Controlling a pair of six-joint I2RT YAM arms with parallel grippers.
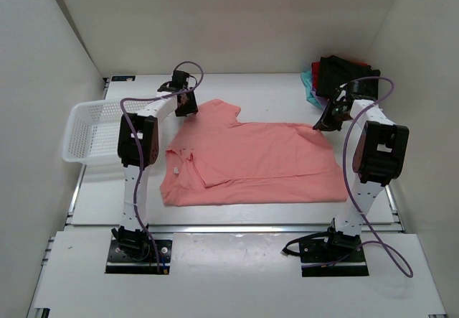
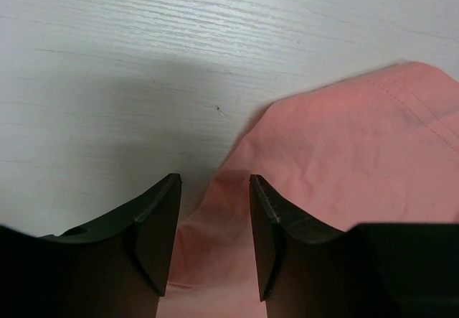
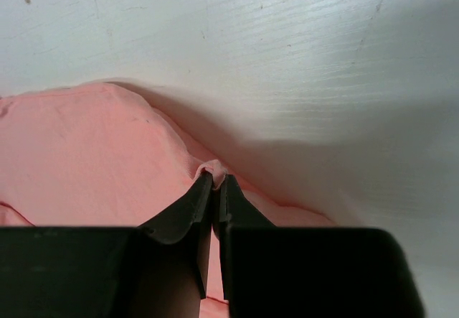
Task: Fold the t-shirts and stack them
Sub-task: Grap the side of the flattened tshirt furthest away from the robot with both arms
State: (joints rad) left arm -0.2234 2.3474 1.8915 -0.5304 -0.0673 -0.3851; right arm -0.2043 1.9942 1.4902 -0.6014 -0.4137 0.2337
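Note:
A large salmon-pink t-shirt lies spread on the white table, a long fold running left to right along its near side. My left gripper hovers at the shirt's far left sleeve, and in the left wrist view its jaws stand open with pink cloth lying loose between and beyond them. My right gripper is at the shirt's far right corner, shut on a small pinch of pink fabric that bulges just past its tips. A pile of folded t-shirts, black on top with red and teal edges, sits at the back right.
A white mesh basket stands at the left, beside the left arm. White walls close in the table on three sides. The folded pile lies just behind the right gripper.

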